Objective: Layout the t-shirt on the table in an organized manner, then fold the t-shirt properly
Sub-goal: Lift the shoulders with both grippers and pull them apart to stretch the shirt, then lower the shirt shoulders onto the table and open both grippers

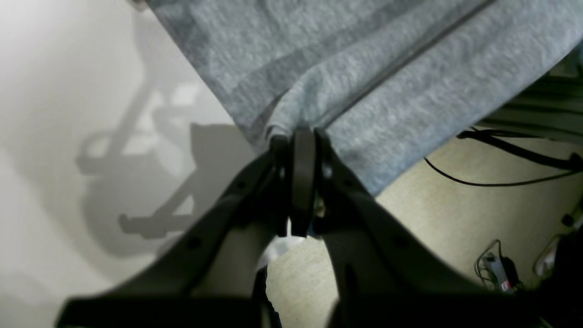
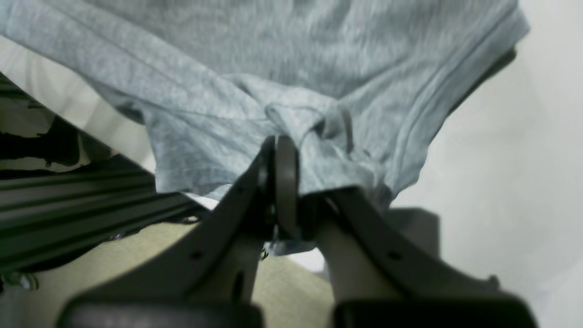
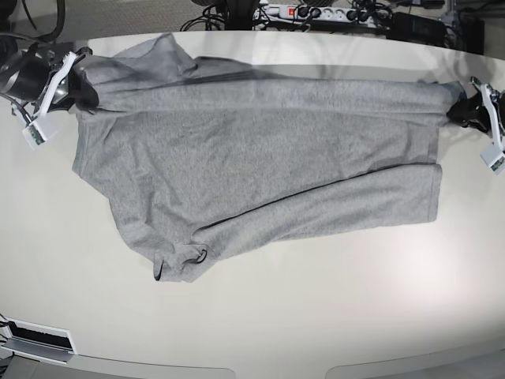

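Observation:
The heather-grey t-shirt [image 3: 252, 158] is stretched across the far half of the white table [image 3: 260, 316], plain side up, with no lettering visible. Its far edge is pulled taut between the two arms. My left gripper [image 3: 456, 109] at the right of the base view is shut on a bunched corner of the t-shirt [image 1: 346, 77]; in the left wrist view, that gripper [image 1: 298, 139] pinches the fabric. My right gripper [image 3: 83, 89] at the far left is shut on the opposite corner; the right wrist view shows that gripper [image 2: 284, 150] clamped on gathered cloth [image 2: 291, 68]. A sleeve [image 3: 177, 259] lies crumpled toward the front.
Power strips and cables [image 3: 316, 12] lie on the floor beyond the table's far edge. Black cables [image 1: 501, 155] cross the carpet below the left gripper. A dark metal frame rail [image 2: 68, 200] runs under the table edge beside the right gripper.

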